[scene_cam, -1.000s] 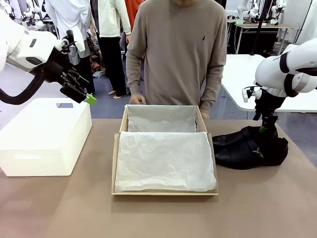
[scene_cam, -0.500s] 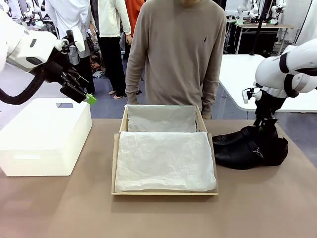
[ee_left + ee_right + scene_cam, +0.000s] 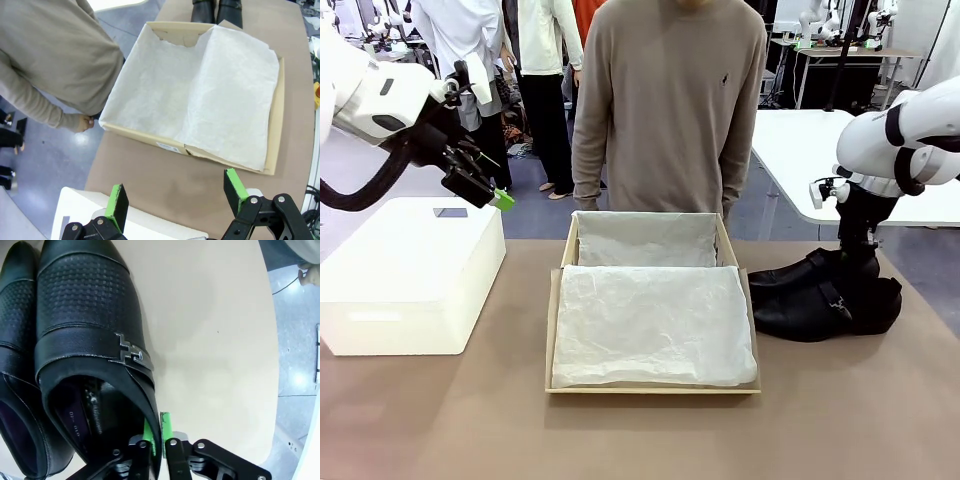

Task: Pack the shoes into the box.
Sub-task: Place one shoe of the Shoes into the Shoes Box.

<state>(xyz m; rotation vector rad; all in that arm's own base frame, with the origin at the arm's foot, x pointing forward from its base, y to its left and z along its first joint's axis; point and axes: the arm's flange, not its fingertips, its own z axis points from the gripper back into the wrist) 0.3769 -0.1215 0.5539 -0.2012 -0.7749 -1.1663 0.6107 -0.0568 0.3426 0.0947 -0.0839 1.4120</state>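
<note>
Clamping the collar of one of the shoes (image 3: 825, 298) at frame right, the right gripper (image 3: 157, 430) grasps leather. Both lie outside the box (image 3: 552, 335); the left gripper (image 3: 500, 199) hangs open, upper left.

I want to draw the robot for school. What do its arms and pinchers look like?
The left arm and right arm are rounded white tubes with black sections. A thick black cable loops from the left one. The left gripper and right gripper are black with bright green pads.

Blk shoes (image 3: 825, 295) side by side, just R of box (image 3: 650, 389); box open, tissue-lined.
</note>
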